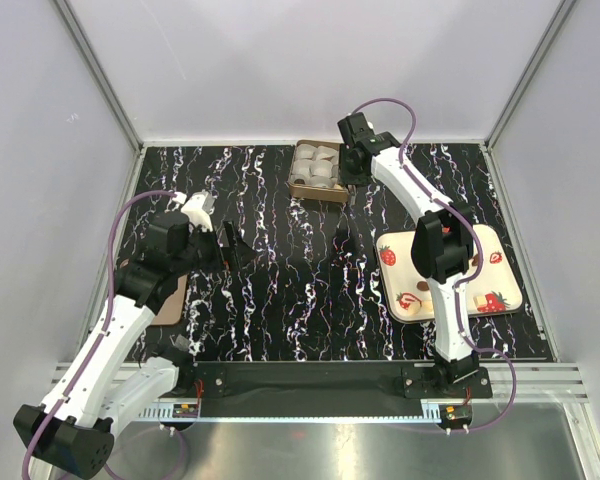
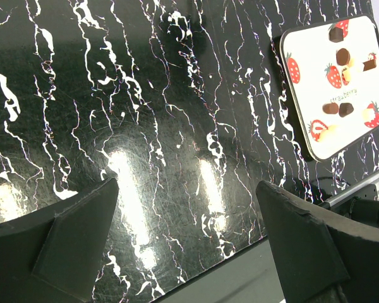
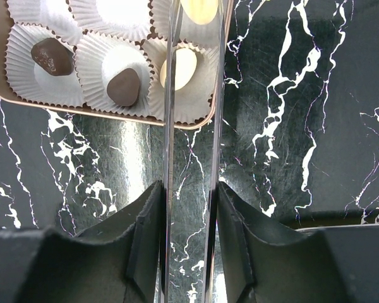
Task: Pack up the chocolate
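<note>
Over the box (image 3: 114,115): my right gripper (image 3: 188,189) pinched the tongs (image 3: 169,139) narrowly, their blades running straight out from my fingers.
Tong tips: a pale chocolate (image 3: 199,9) sat between them, over the box's paper cups.
Well apart from the box: my left gripper (image 2: 186,208) gaped wide, empty.

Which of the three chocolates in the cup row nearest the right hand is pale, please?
The cream chocolate in the row's rightmost cup, seen between the tongs' blades; the two chocolates left of it are dark brown.

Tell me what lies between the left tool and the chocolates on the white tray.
Only bare black marbled table; the left wrist view shows nothing between the left tool and the chocolates on the tray.
</note>
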Motion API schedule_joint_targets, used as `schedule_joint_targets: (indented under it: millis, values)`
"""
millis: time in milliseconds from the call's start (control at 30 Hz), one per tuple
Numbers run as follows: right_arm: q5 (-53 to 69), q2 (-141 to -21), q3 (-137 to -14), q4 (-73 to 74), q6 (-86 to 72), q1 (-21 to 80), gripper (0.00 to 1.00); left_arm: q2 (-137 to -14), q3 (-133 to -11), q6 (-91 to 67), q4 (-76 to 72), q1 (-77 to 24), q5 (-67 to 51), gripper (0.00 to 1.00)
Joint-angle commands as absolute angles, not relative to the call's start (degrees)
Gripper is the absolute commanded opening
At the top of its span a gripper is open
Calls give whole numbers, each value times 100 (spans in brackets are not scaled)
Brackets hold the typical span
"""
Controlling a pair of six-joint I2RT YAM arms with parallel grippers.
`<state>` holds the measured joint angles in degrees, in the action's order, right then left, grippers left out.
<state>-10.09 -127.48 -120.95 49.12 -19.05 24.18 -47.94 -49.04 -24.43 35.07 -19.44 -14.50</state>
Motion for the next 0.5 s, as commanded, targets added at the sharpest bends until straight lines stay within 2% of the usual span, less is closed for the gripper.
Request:
schedule_joint_targets:
  millis: [0,467]
  values:
    - [-1230,-12674,-12296,4764,-1828,2505,44,-4658,-4930,-2338,3463,-1934,-1362,99]
    - [-1520,-12534,-12911,5106,-1661,2505,48,-4553,-5027,-2364,3603,-1934,-1310,99]
